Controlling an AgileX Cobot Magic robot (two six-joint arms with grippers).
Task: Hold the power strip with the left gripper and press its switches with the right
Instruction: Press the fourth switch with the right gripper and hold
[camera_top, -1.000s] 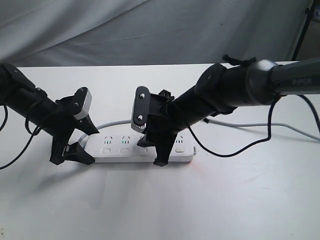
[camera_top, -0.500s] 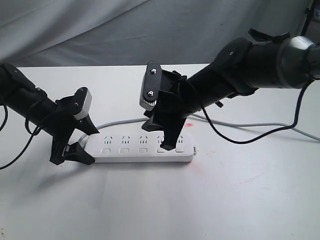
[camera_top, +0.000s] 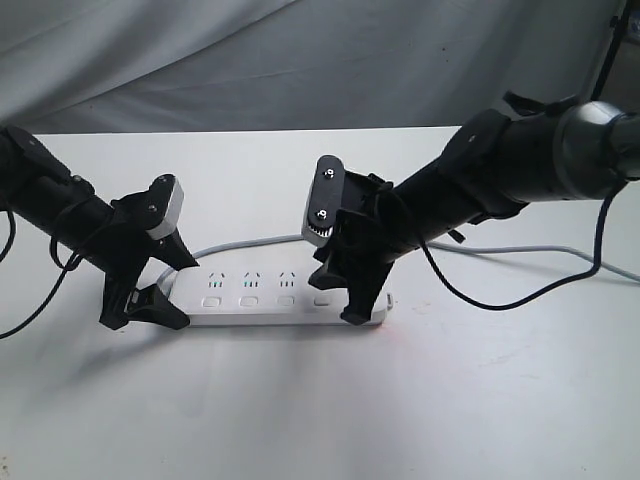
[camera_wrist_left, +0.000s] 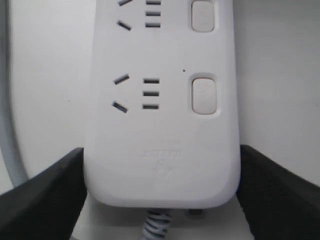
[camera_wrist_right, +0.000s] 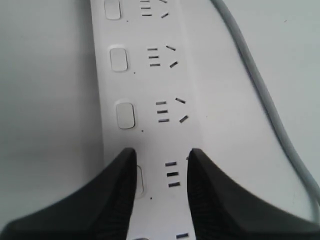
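The white power strip (camera_top: 262, 306) lies flat on the white table, its long side across the exterior view. My left gripper (camera_top: 178, 292) is shut on its left, cord end, with a black jaw pressed on each long side (camera_wrist_left: 161, 165). My right gripper (camera_top: 340, 297) is tilted down over the strip's right end, open with nothing between the jaws (camera_wrist_right: 161, 152). In the right wrist view one jaw tip overlaps a switch (camera_wrist_right: 140, 180); I cannot tell whether it touches it. Other switches (camera_wrist_right: 125, 115) lie uncovered further along, and one shows near the held end (camera_wrist_left: 203, 95).
The strip's thin grey cord (camera_top: 232, 244) loops behind the strip and runs off to the right (camera_top: 530, 248). A black arm cable (camera_top: 500, 282) hangs over the table by the right arm. Grey cloth (camera_top: 300, 60) hangs behind the table's far edge.
My right gripper has moved rightward along the strip from its middle to its right end, rising and then lowering. The left gripper and the strip have stayed still.
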